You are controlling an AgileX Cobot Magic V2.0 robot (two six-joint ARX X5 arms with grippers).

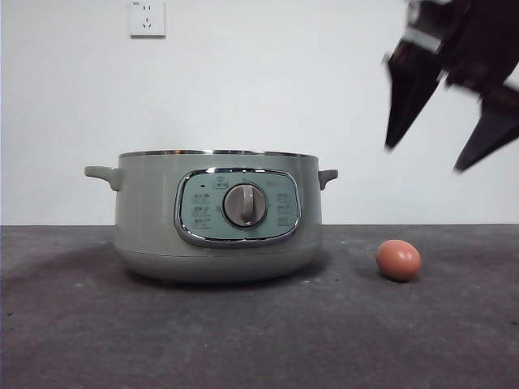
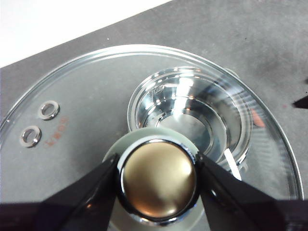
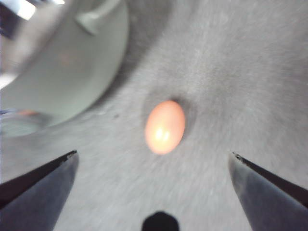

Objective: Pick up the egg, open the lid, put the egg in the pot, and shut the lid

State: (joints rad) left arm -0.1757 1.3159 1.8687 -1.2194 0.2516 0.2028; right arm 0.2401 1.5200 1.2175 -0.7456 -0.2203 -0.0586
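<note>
The pot point(image 1: 215, 215) stands on the dark surface point(image 1: 81, 324), dial facing the front camera. It looks heavy and steady, and nothing suggests it needs handling. In the front view no lid shows on its rim.

The lid point(image 2: 72, 120) appears in the left wrist view, with the steel bowl of the pot seen through the glass, so it seems to be held above or beside the opening; I cannot tell how high. The left gripper point(image 2: 157, 178) has its jaws clamped on either side of the knob point(image 2: 159, 179), whose cap is shiny metal. Glass with a metal rim is stiff, fairly weighty and breakable, and the knob is the sensible place to hold it, though the polished cap could slip if the grip sits too high.

The egg point(image 1: 398, 259) lies on its side on the surface, near the pot's right side but apart from it. The right gripper point(image 3: 154, 159) hovers above it with jaws wide apart. The egg is light, smooth, prone to roll and easily cracked; I judge it best taken gently across its narrow middle.
</note>
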